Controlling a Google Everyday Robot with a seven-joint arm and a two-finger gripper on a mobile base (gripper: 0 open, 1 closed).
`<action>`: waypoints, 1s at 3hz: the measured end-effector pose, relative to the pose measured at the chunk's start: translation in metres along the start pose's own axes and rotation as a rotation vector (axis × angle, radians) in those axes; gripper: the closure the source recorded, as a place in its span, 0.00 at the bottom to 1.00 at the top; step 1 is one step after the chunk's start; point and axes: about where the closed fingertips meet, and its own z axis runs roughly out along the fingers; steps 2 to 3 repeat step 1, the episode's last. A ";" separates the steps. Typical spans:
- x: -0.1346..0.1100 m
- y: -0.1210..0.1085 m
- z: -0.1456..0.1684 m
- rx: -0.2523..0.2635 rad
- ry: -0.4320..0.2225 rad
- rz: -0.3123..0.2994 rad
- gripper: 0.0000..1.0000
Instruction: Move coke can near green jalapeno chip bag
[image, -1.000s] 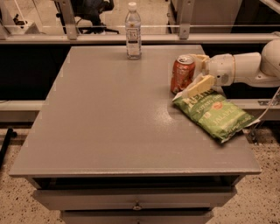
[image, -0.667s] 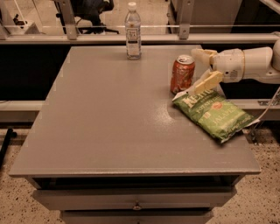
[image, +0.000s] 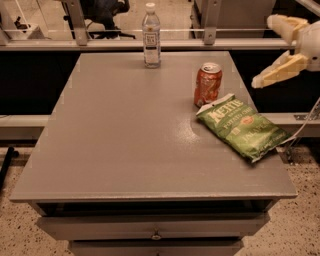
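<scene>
The coke can (image: 208, 84), red-orange with a silver top, stands upright on the grey table (image: 125, 135) at its right side. The green jalapeno chip bag (image: 243, 128) lies flat just in front and to the right of the can, its near corner touching or almost touching the can's base. My gripper (image: 263, 51) is up at the right edge of the view, beyond the table's right side and well clear of the can. Its cream fingers (image: 278, 74) are spread apart and hold nothing.
A clear plastic water bottle (image: 151, 35) stands at the table's back edge, left of the can. A metal rail (image: 100, 44) runs behind the table. Drawers (image: 155, 231) sit under the tabletop. A cable (image: 305, 125) hangs at the right.
My gripper has drawn back up and to the right, away from the table. The can stays standing beside the chip bag.
</scene>
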 end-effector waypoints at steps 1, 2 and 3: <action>-0.005 0.001 0.000 0.000 -0.001 -0.006 0.00; -0.005 0.001 0.000 0.000 -0.001 -0.006 0.00; -0.005 0.001 0.000 0.000 -0.001 -0.006 0.00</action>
